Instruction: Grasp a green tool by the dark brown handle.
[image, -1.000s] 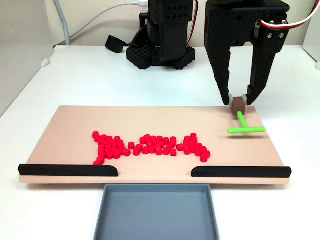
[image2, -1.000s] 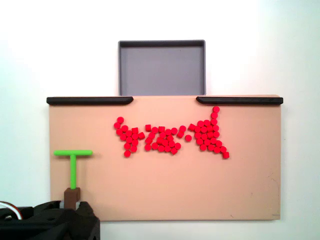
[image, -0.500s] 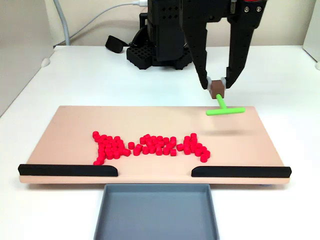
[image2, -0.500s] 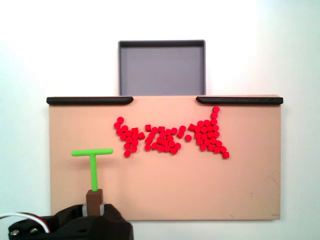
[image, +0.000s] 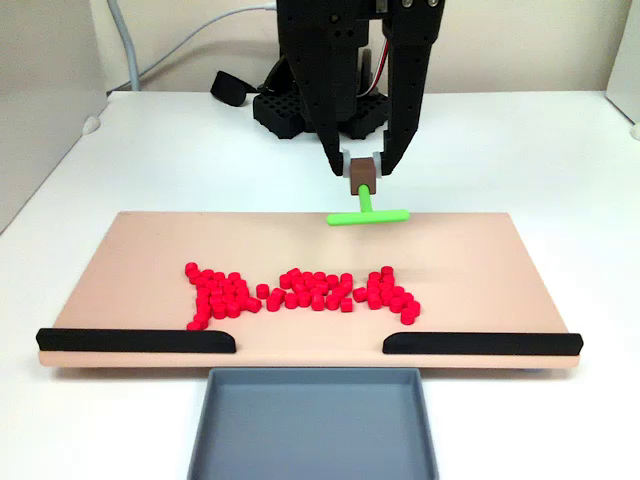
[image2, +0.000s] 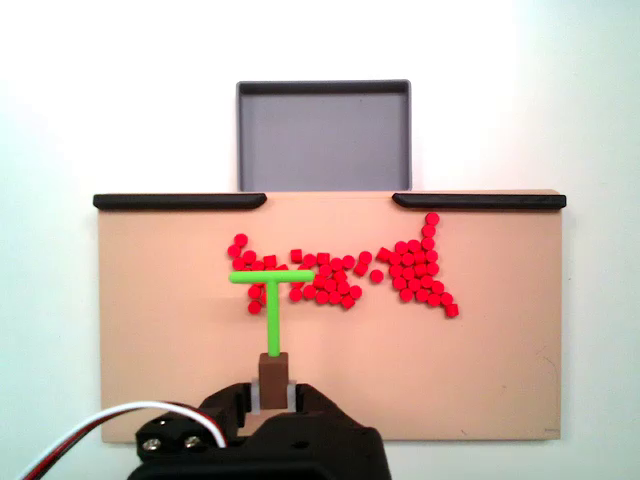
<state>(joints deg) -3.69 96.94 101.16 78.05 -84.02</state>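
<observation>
Moved: gripper (image: 363, 172) and green tool (image: 367, 211) shifted left in a fixed view since half a second ago.
Tray (image: 320, 428): grey, nearest, on the desk (image: 180, 160).
Red cubes (image: 300, 290): clustered mid-board (image: 140, 260), behind two black bars (image: 135, 341).
Green tool: hanging above the board's far edge, crossbar lowest.
Gripper: closed on the brown handle (image: 362, 172), fingers either side.
</observation>
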